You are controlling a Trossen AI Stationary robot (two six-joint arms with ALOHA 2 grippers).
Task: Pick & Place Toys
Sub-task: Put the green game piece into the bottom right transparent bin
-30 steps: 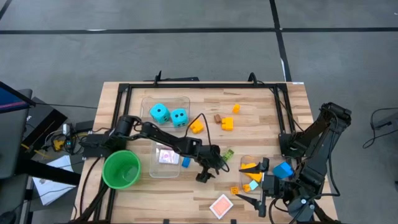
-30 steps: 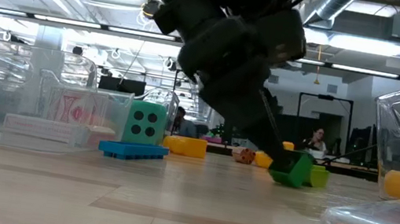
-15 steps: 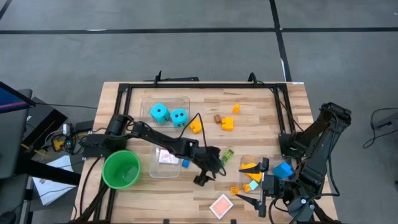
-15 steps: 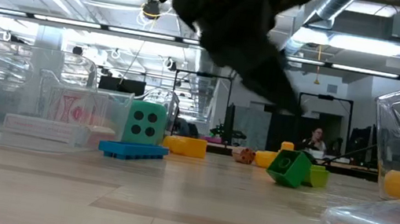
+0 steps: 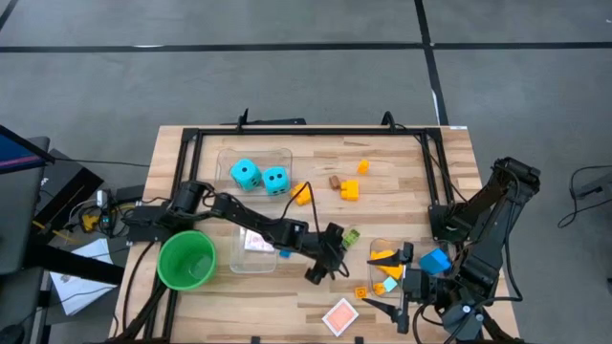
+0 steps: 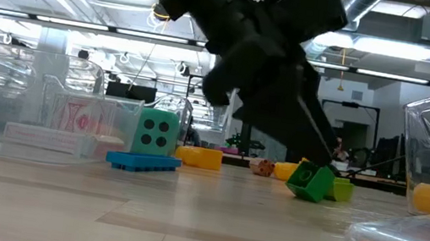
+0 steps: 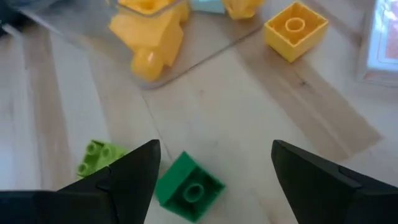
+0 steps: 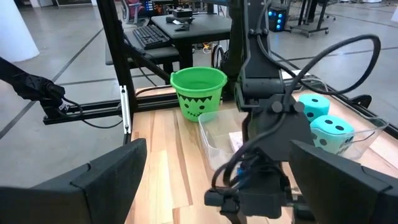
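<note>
Left gripper (image 7: 211, 171) hovers mid-frame in high view, jaws spread, empty, dark green brick (image 7: 189, 187) on table between fingers. Right gripper (image 8: 214, 180) parked lower right, jaws apart, empty. Dice (image 5: 246, 174) in upper-left bin (image 5: 226, 155). Card (image 5: 339, 316) bottom centre, yellow bricks (image 5: 350, 190) upper centre loose. Judgement: roughly midway.

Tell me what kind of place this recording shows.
Probably a robotics lab or workshop: a wooden table with two arms, exposed ceiling ducts, and a desk with a keyboard behind.
</note>
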